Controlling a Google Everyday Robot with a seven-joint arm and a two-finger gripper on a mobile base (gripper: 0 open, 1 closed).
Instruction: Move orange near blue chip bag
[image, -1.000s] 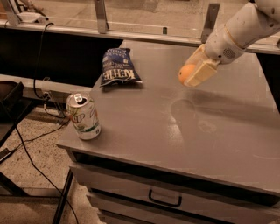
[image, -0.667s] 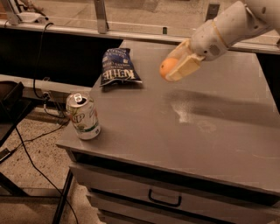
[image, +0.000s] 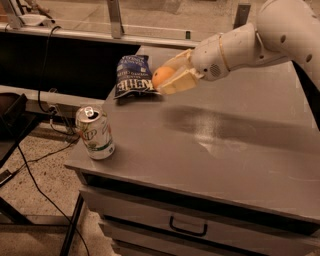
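Orange sits clasped in the claw, held just above the worktop, right beside the blue chip bag.

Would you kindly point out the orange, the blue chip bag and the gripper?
orange (image: 161, 76): camera view, centre of its skin.
blue chip bag (image: 133, 85): camera view, on the white lettering.
gripper (image: 165, 80): camera view, between its fingertips, shut on the orange beside the bag.

Pincer mid-air, tight rnd orange.
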